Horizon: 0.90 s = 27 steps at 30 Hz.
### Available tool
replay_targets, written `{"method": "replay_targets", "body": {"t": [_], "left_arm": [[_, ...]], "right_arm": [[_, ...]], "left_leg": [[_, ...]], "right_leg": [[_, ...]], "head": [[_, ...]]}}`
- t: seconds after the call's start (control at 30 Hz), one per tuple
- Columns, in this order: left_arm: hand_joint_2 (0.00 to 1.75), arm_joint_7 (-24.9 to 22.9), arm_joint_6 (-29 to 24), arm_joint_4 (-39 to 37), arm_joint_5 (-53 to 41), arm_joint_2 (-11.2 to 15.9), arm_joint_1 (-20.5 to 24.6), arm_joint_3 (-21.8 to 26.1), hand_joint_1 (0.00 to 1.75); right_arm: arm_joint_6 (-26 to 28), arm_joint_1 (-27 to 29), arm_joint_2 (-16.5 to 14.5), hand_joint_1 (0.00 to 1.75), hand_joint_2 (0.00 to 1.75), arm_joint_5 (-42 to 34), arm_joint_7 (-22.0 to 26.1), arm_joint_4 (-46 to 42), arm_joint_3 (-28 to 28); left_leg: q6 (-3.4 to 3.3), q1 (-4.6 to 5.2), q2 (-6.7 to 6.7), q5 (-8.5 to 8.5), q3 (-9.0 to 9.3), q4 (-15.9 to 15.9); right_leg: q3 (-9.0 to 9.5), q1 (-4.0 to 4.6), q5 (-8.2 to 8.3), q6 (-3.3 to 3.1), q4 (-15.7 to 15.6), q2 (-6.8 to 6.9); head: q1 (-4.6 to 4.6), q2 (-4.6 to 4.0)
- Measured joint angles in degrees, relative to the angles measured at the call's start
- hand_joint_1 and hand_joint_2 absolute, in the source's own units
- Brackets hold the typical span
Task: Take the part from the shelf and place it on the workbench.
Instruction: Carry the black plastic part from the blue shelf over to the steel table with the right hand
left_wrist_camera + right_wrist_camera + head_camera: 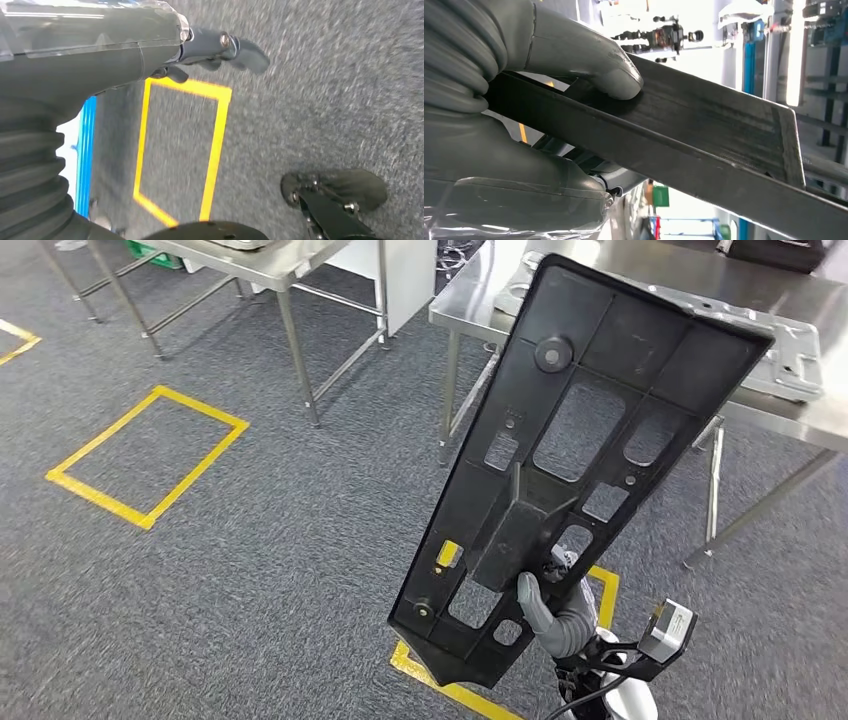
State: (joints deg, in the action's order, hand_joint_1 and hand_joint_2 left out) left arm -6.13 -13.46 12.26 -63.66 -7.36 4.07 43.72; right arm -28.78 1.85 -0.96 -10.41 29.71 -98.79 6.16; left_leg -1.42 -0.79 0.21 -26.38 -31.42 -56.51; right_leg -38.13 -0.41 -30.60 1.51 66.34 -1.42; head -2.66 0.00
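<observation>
The part [560, 460] is a long black plastic panel with several cut-outs, held up tilted over the floor. My right hand [550, 612] grips it near its lower end, thumb pressed on its face. In the right wrist view the thumb [589, 65] lies on the panel [704, 140], seen edge-on. The panel's upper end overlaps the near edge of the steel workbench [660, 290] at the upper right. My left hand [215, 50] hangs over the carpet, its fingers loosely curled and holding nothing.
A light grey moulded part [790, 365] lies on the workbench. A second steel table [270, 265] stands at the back left. Yellow tape squares [150, 455] mark the grey carpet, one also under my right hand [600, 590].
</observation>
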Motion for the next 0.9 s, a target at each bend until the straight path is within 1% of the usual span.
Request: {"method": "replay_targets", "body": {"t": [0.03,0.07,0.1,0.13,0.17,0.2,0.23,0.27,0.3,0.33,0.37,0.4,0.43,0.47,0.5,0.53,0.57,0.6,0.63,0.67,0.7,0.73,0.77,0.8,0.83,0.87,0.9], "left_arm": [[1.75,-0.09,-0.05,0.0,1.18,0.03,-0.27,-1.01,0.0],[1.75,-0.11,-0.11,0.0,1.4,0.05,-0.47,-2.0,0.0],[1.75,-0.06,-0.18,0.0,1.21,0.07,-0.58,-2.89,0.0],[1.75,0.04,-0.25,0.0,0.95,0.08,-0.61,-3.76,0.0],[1.75,0.16,-0.33,0.0,0.6,0.08,-0.59,-4.55,0.0],[1.75,0.28,-0.41,0.0,0.24,0.08,-0.57,-5.19,0.0],[1.75,0.37,-0.5,0.0,-0.1,0.07,-0.57,-5.79,0.0],[1.75,0.43,-0.57,0.0,-0.38,0.07,-0.56,-6.33,0.0],[1.75,0.48,-0.65,0.0,-0.59,0.07,-0.55,-6.78,0.0],[1.75,0.53,-0.73,0.0,-0.78,0.07,-0.53,-7.22,0.0],[1.75,0.56,-0.8,0.01,-0.91,0.09,-0.48,-7.59,0.0],[1.75,0.6,-0.86,0.01,-1.02,0.11,-0.42,-7.91,0.0],[1.75,0.64,-0.89,0.01,-1.09,0.13,-0.38,-8.19,0.0],[1.75,0.68,-0.9,0.01,-1.12,0.15,-0.34,-8.41,0.0],[1.75,0.71,-0.87,0.01,-1.15,0.15,-0.37,-8.6,0.0],[1.75,0.72,-0.84,0.0,-1.17,0.15,-0.48,-8.75,0.0],[1.75,0.68,-0.81,0.0,-1.18,0.15,-0.6,-8.86,0.0],[1.75,0.61,-0.77,0.0,-1.19,0.16,-0.74,-8.96,0.0],[1.75,0.53,-0.72,0.0,-1.2,0.16,-0.85,-9.05,0.0],[1.75,0.47,-0.66,0.0,-1.2,0.17,-0.88,-9.15,0.0],[1.75,0.42,-0.57,0.0,-1.21,0.17,-0.88,-9.25,0.0],[1.75,0.4,-0.45,-0.02,-1.21,0.16,-0.86,-9.33,0.0],[1.75,0.39,-0.35,-0.04,-1.21,0.15,-0.83,-9.37,0.0],[1.75,0.38,-0.26,-0.06,-1.22,0.14,-0.81,-9.39,0.0],[1.75,0.36,-0.18,-0.08,-1.24,0.12,-0.77,-9.41,0.0],[1.75,0.33,-0.15,-0.08,-1.33,0.03,-0.73,-9.44,0.0],[1.75,0.31,-0.13,-0.07,-1.44,-0.03,-0.67,-9.5,0.0]], "right_arm": [[-0.03,-0.1,0.05,1.75,1.75,0.01,-0.02,0.02,0.0],[-0.03,-0.13,0.14,1.75,1.75,-0.01,-0.04,0.04,0.0],[-0.03,-0.12,0.23,1.75,1.75,-0.03,-0.05,0.07,0.0],[-0.03,-0.12,0.34,1.75,1.75,-0.07,-0.07,0.09,0.0],[-0.04,-0.13,0.46,1.75,1.75,-0.11,-0.07,0.1,0.0],[-0.04,-0.15,0.56,1.75,1.75,-0.18,-0.05,0.1,0.0],[-0.05,-0.17,0.64,1.75,1.75,-0.25,-0.03,0.1,0.0],[-0.05,-0.2,0.7,1.75,1.75,-0.31,0.0,0.1,0.0],[-0.07,-0.21,0.77,1.75,1.75,-0.37,0.04,0.1,0.0],[-0.08,-0.19,0.84,1.75,1.75,-0.41,0.08,0.1,0.0],[-0.09,-0.17,0.9,1.75,1.75,-0.45,0.12,0.1,0.0],[-0.1,-0.14,0.96,1.75,1.75,-0.47,0.16,0.09,0.0],[-0.11,-0.18,1.0,1.75,1.75,-0.51,0.21,0.09,0.0],[-0.13,-0.25,1.01,1.75,1.75,-0.55,0.24,0.09,0.0],[-0.14,-0.31,1.02,1.75,1.75,-0.58,0.26,0.1,0.0],[-0.16,-0.37,1.02,1.75,1.75,-0.62,0.27,0.13,0.0],[-0.17,-0.38,1.02,1.75,1.75,-0.62,0.26,0.19,0.0],[-0.18,-0.37,1.02,1.75,1.75,-0.62,0.26,0.26,0.0],[-0.18,-0.37,1.02,1.75,1.75,-0.62,0.25,0.33,0.0],[-0.18,-0.37,1.02,1.75,1.75,-0.62,0.25,0.37,0.0],[-0.18,-0.38,1.02,1.75,1.75,-0.63,0.25,0.39,0.0],[-0.18,-0.42,1.03,1.75,1.75,-0.64,0.25,0.39,0.0],[-0.18,-0.45,1.03,1.75,1.75,-0.65,0.26,0.39,0.0],[-0.18,-0.47,1.04,1.75,1.75,-0.67,0.26,0.39,0.0],[-0.17,-0.47,1.05,1.75,1.75,-0.7,0.26,0.39,0.0],[-0.15,-0.44,1.1,1.75,1.75,-0.73,0.27,0.38,-0.01],[-0.14,-0.36,1.16,1.75,1.75,-0.76,0.27,0.37,-0.02]], "left_leg": [[-0.08,0.07,0.73,-0.06,-0.03,-0.01],[-0.09,0.12,1.43,-0.13,-0.04,-0.02],[-0.07,0.16,2.09,-0.22,-0.02,-0.03],[0.01,0.17,2.7,-0.32,0.06,-0.05],[0.14,0.17,3.25,-0.45,0.21,-0.07],[0.32,0.25,3.74,-0.61,0.41,-0.09],[0.57,0.42,4.16,-0.82,0.61,-0.15],[0.85,0.58,4.54,-0.99,0.78,-0.18],[1.16,0.73,4.95,-1.12,0.93,-0.17],[1.47,0.82,5.44,-1.21,1.1,-0.08],[1.81,0.85,5.91,-1.35,1.24,0.0],[2.15,0.79,5.58,-1.73,1.34,-0.24],[2.44,0.72,4.58,-2.63,1.02,-1.34],[2.67,0.65,3.16,-4.12,0.08,-3.66],[2.79,0.53,1.57,-5.98,-1.44,-7.13],[2.86,0.52,0.66,-7.85,-3.45,-11.31],[2.91,0.52,0.26,-9.05,-5.26,-14.89],[2.9,0.52,0.11,-9.21,-6.4,-16.91],[2.82,0.52,0.01,-8.15,-6.54,-16.64],[2.68,0.5,-0.23,-6.05,-5.6,-13.97],[2.48,0.44,-0.92,-3.62,-4.06,-10.03],[2.23,0.34,-2.14,-1.83,-2.49,-6.02],[1.99,0.27,-3.18,-0.78,-1.35,-3.14],[1.77,0.24,-3.98,-0.5,-0.76,-1.65],[1.48,0.29,-4.17,-0.69,-0.58,-1.2],[1.15,0.27,-3.66,-0.59,-0.51,-1.09],[0.76,0.22,-3.06,-0.43,-0.39,-0.85]], "right_leg": [[-1.97,-0.14,-1.69,0.2,3.94,0.67],[-3.44,-0.28,-2.59,0.37,6.88,0.96],[-3.88,-0.39,-2.39,0.47,7.8,1.12],[-3.09,-0.45,-1.13,0.51,6.32,1.36],[-1.14,-0.45,0.82,0.45,2.71,1.92],[1.26,-0.35,2.54,0.26,-1.78,3.3],[3.26,-0.17,3.8,-0.03,-5.51,4.58],[4.51,0.02,4.4,-0.34,-7.92,5.46],[4.9,0.22,4.42,-0.66,-8.86,5.86],[4.79,0.33,4.46,-0.93,-8.85,5.26],[4.79,0.19,4.54,-1.25,-8.97,4.5],[4.9,0.03,4.66,-1.54,-9.18,3.87],[5.03,-0.17,4.82,-1.89,-9.39,3.22],[5.18,-0.36,4.95,-2.21,-9.57,2.6],[5.19,-0.33,4.98,-2.41,-9.6,1.98],[5.15,-0.26,4.99,-2.59,-9.57,1.26],[5.14,-0.18,4.98,-2.68,-9.52,0.47],[5.15,-0.11,4.96,-2.7,-9.45,-0.39],[5.17,-0.06,4.93,-2.68,-9.35,-1.28],[5.22,-0.06,4.88,-2.61,-9.23,-2.14],[5.24,-0.06,4.81,-2.5,-9.11,-2.95],[5.17,0.02,4.71,-2.31,-8.92,-3.67],[5.03,0.04,4.69,-2.06,-8.77,-4.3],[4.83,0.02,4.69,-1.79,-8.67,-4.82],[4.63,-0.06,4.76,-1.4,-8.65,-5.38],[4.47,-0.11,4.88,-0.99,-8.74,-5.96],[4.34,-0.14,4.77,-0.64,-8.6,-5.9]], "head": [[0.0,0.0],[0.0,0.0],[0.01,0.0],[0.01,0.0],[0.01,0.0],[0.01,0.0],[0.01,0.0],[0.0,0.0],[0.0,0.0],[0.0,0.0],[0.0,0.0],[0.01,0.0],[0.0,0.0],[-0.01,0.0],[-0.01,0.0],[-0.01,0.0],[-0.01,0.0],[-0.01,0.0],[-0.01,0.0],[-0.01,0.0],[-0.01,0.0],[-0.01,0.0],[-0.01,0.0],[-0.01,0.0],[-0.01,0.0],[-0.01,0.0],[-0.01,0.0]]}}
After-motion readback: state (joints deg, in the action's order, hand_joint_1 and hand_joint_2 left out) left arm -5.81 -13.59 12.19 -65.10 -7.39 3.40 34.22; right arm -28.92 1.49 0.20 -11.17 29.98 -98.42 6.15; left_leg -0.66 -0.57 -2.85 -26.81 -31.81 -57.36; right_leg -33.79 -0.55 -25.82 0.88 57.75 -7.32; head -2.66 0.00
